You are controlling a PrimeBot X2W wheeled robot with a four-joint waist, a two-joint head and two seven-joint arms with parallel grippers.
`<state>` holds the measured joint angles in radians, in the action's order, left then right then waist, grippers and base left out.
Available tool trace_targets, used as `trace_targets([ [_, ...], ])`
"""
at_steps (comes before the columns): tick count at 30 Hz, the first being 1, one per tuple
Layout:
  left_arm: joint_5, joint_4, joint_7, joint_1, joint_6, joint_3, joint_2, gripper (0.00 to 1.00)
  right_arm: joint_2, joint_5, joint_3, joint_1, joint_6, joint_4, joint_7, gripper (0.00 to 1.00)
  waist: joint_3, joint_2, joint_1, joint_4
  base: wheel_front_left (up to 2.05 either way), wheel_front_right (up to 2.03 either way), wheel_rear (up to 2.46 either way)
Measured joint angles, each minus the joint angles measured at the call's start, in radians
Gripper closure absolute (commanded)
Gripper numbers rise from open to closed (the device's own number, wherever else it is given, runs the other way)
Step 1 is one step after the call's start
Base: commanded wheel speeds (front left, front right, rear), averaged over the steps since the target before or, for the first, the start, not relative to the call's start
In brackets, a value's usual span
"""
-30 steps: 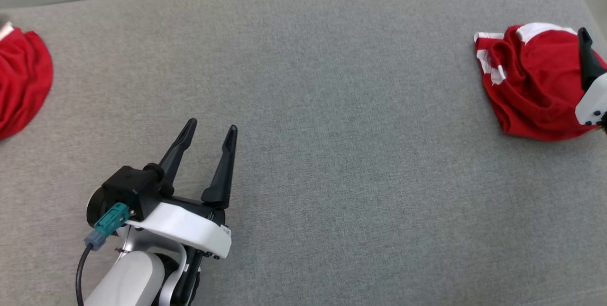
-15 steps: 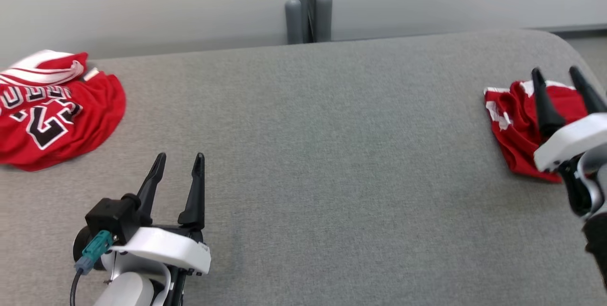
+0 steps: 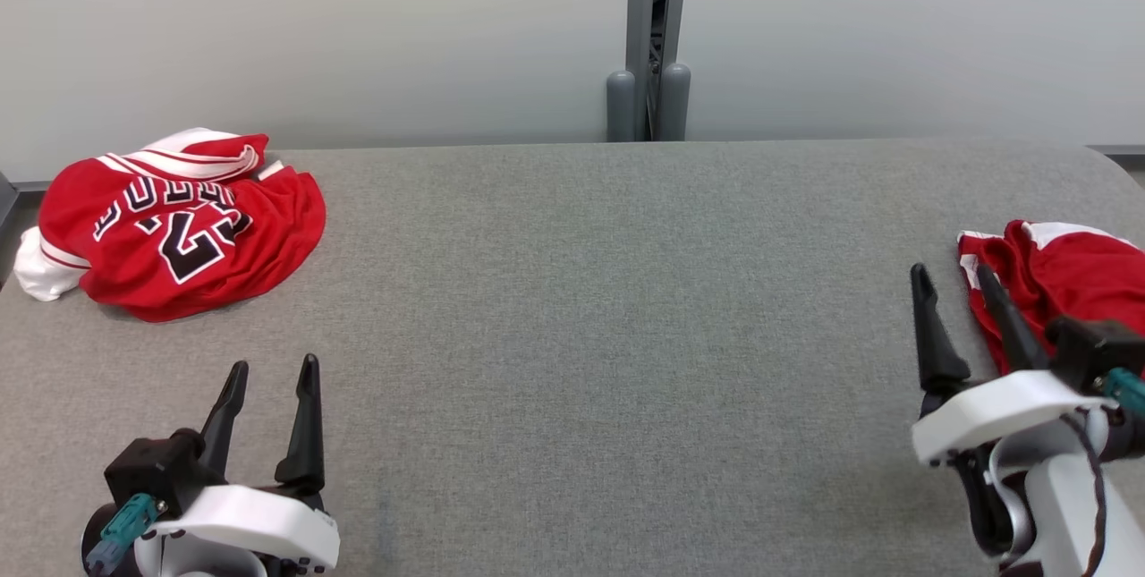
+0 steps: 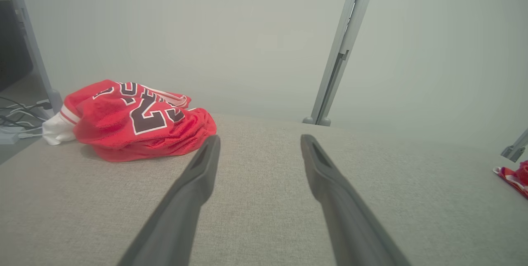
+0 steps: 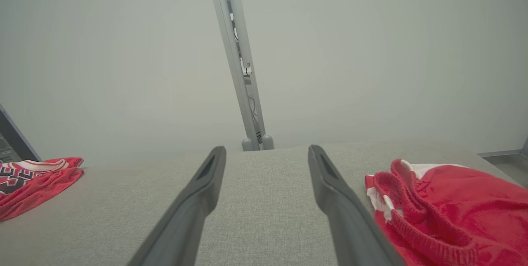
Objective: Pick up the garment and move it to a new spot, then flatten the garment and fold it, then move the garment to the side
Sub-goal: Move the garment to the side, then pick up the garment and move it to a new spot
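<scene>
Task all but finished, by the look of it. Grey surface spans the whole frame with nothing spread out on it. Red jersey sits bunched at upper left and red shorts loosely folded at the right edge; can't tell which is the target. Pick-up, move, flatten, fold and shift aside all look done; only drawing the arms back is left. Left gripper is at lower left, jaws wide and empty, well apart from the jersey. Right gripper is at lower right, jaws wide and empty, just beside the shorts with one finger overlapping their edge in the head view; contact unclear.

Materials: the surface is woven, felt-like fabric, flat, with a rounded far-right corner. The jersey is shiny mesh with black-and-white number print and white striped trim, in a soft heap. The shorts look like smoother knit with white panels and a gathered ribbed band. Gripper fingers are long, dark, tapered matte plastic on white housings.
</scene>
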<state>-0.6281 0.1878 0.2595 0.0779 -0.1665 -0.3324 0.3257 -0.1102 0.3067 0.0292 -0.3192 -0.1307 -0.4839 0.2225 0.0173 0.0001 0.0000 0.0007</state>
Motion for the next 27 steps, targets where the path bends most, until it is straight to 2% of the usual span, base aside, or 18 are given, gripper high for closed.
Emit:
trace_targets([
  [5, 0.002, 0.010, 0.001, -0.035, 0.012, 0.016, -0.001, 0.00, 0.048, -0.041, -0.033, 0.109, 0.000, 0.137, -0.061, 0.00, -0.017, 0.0000, 0.0000, 0.013, 0.00, 0.00, 0.00],
  [11, 0.011, 0.007, 0.001, -0.072, 0.016, 0.023, -0.013, 0.00, 0.060, -0.060, -0.051, 0.199, 0.000, 0.252, -0.110, 0.00, -0.029, 0.0000, 0.0000, 0.023, 0.00, 0.00, 0.00],
  [14, 0.013, 0.005, 0.001, -0.088, 0.016, 0.023, -0.018, 0.00, 0.060, -0.029, -0.040, 0.237, 0.000, 0.298, -0.121, 0.00, -0.035, 0.0000, 0.0000, 0.027, 0.00, 0.00, 0.00],
  [27, 0.026, 0.000, 0.001, -0.111, 0.012, 0.029, -0.030, 0.00, 0.062, 0.018, -0.014, 0.299, 0.000, 0.335, -0.134, 0.00, -0.042, 0.0000, 0.0000, 0.026, 0.00, 0.00, 0.00],
])
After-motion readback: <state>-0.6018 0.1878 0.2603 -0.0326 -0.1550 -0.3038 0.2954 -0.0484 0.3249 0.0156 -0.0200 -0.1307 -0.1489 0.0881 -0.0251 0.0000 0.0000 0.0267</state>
